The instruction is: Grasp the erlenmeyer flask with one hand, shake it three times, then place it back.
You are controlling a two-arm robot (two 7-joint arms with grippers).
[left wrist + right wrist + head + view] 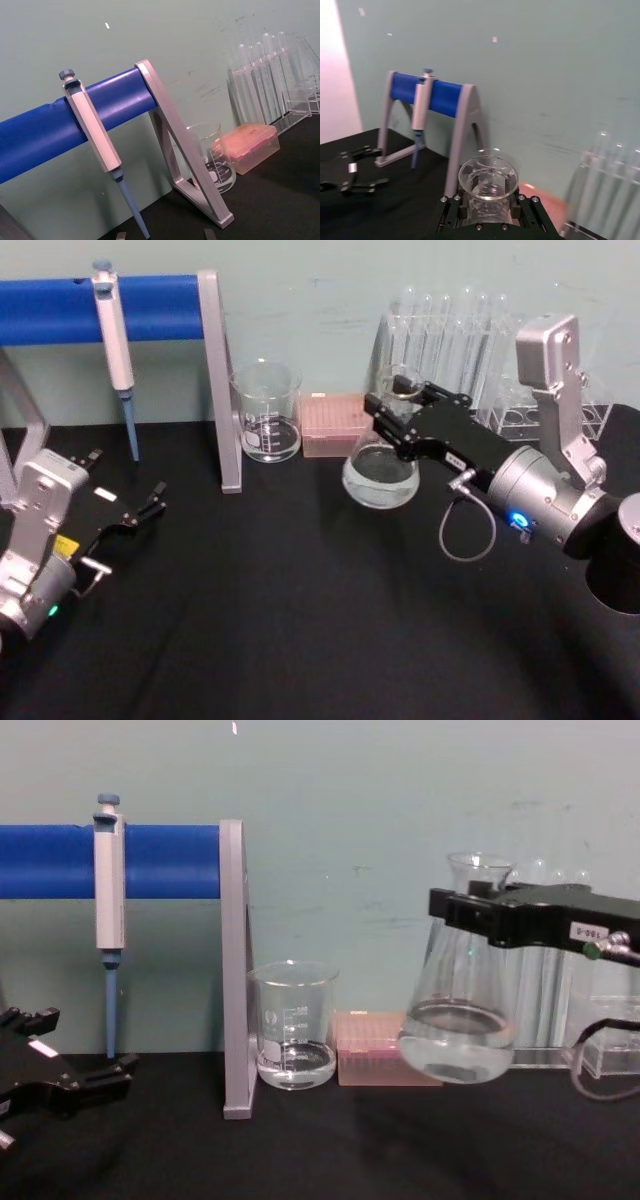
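Note:
The erlenmeyer flask is clear glass with a little clear liquid in its wide base. My right gripper is shut on its narrow neck just under the rim. In the chest view the flask hangs slightly tilted, its base well above the black table. The right wrist view looks down into the flask's open mouth, with the black gripper clamped around the neck. My left gripper rests open and holding nothing, low at the table's left.
A glass beaker and a pink tip box stand just left of the flask. A grey stand with a blue bar holds a pipette. Test tubes in a clear rack stand behind the right arm.

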